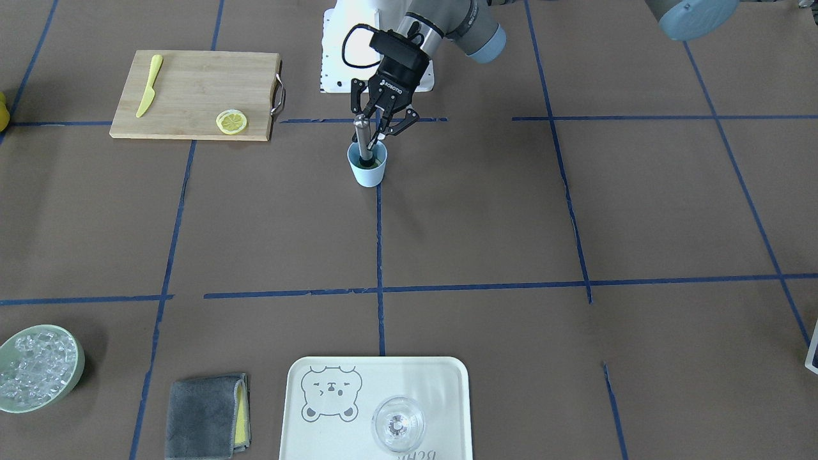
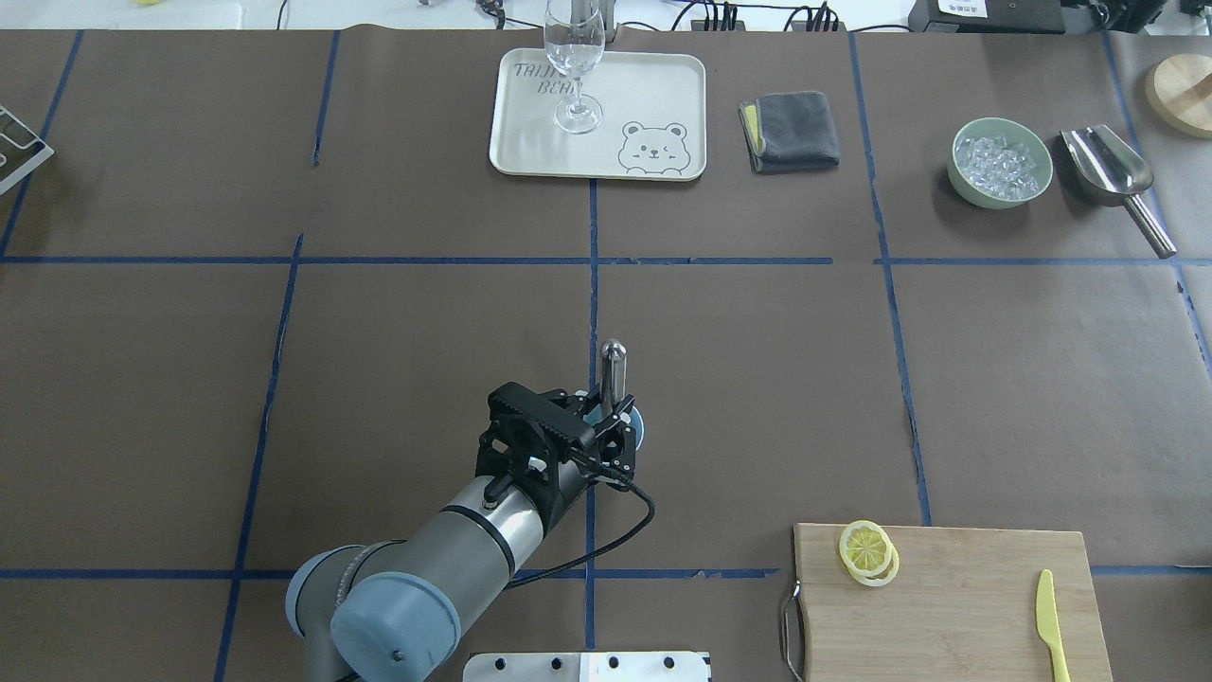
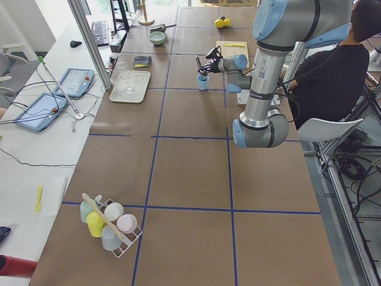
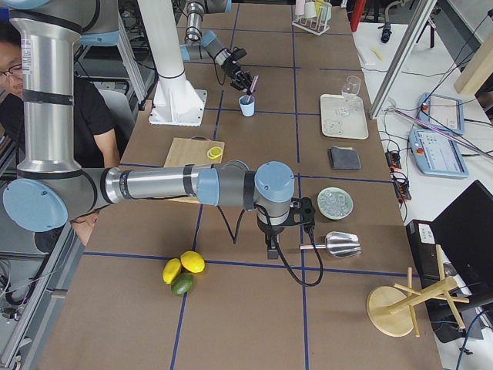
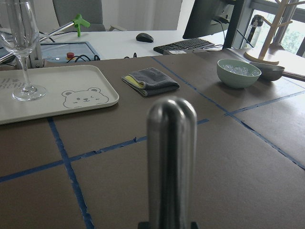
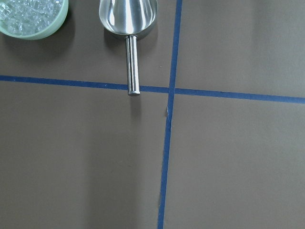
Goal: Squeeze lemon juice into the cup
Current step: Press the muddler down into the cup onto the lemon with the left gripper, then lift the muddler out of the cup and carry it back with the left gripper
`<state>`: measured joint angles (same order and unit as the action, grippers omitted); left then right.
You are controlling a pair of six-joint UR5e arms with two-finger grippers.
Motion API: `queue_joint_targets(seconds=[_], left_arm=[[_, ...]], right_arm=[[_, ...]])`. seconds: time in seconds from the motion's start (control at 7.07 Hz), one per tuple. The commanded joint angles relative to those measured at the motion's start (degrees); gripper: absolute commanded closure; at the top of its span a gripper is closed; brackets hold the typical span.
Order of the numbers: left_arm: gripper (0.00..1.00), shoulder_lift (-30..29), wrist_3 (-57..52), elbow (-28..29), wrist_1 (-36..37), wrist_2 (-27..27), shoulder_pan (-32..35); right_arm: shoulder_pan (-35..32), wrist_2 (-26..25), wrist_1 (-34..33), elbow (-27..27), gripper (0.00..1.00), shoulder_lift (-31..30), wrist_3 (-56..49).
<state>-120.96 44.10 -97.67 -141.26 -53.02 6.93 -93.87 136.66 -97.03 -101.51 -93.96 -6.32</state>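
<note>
cup (image 1: 367,171) mid-counter (image 1: 511,223), near the robot; rod (image 1: 362,135) stands in it, left claw (image 1: 374,128) closed on the rod; board (image 2: 966,587) at robot's near right, slice (image 2: 866,549) and knife (image 2: 1049,620) on it; far edge, running rightward: glass (image 2: 575,57) on tray (image 2: 644,95), cloth (image 2: 791,131), ice bowl (image 2: 999,197), scoop (image 2: 1103,166)

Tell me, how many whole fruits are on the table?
3, bunched together at the end of the table: two yellow fruits and a green fruit touching them. None seems hidden.

A yellow plastic knife (image 1: 148,86) and pale lemon slice (image 1: 231,121) lie apart on a wooden cutting board (image 1: 192,89); a clear stemmed glass (image 1: 398,423) stands on a cream tray (image 1: 415,380).
</note>
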Motion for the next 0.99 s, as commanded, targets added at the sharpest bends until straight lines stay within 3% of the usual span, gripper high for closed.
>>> queue_joint_targets(seconds=[0.0, 0.14, 0.28, 0.57, 0.71, 0.85], left_arm=[[1.00, 0.2, -0.2, -3.0, 0.3, -0.7, 1.1], [1.00, 0.1, -1.7, -5.7, 0.9, -6.5, 4.5], [1.00, 0.2, -2.3, -7.4, 1.0, -8.5, 7.1], [1.00, 0.5, -2.3, -8.0, 1.2, -19.1, 14.2], [1.00, 0.4, -2.0, -8.8, 6.9, -26.2, 18.6], [1.00, 0.4, -1.6, -13.5, 20.5, -33.3, 23.7]], right_arm=[[-0.4, 0.1, 0.0, 0.1, 0.00, -0.1, -0.1], [-0.4, 0.1, 0.0, 0.0, 0.00, -0.2, 0.0], [-0.4, 0.1, 0.0, 0.0, 0.00, -0.2, 0.0], [-0.4, 0.1, 0.0, 0.0, 0.00, -0.1, 0.0], [-0.4, 0.1, 0.0, 0.0, 0.00, 0.0, 0.0], [-0.4, 0.1, 0.1, -0.4, 0.00, 0.1, 0.1]])
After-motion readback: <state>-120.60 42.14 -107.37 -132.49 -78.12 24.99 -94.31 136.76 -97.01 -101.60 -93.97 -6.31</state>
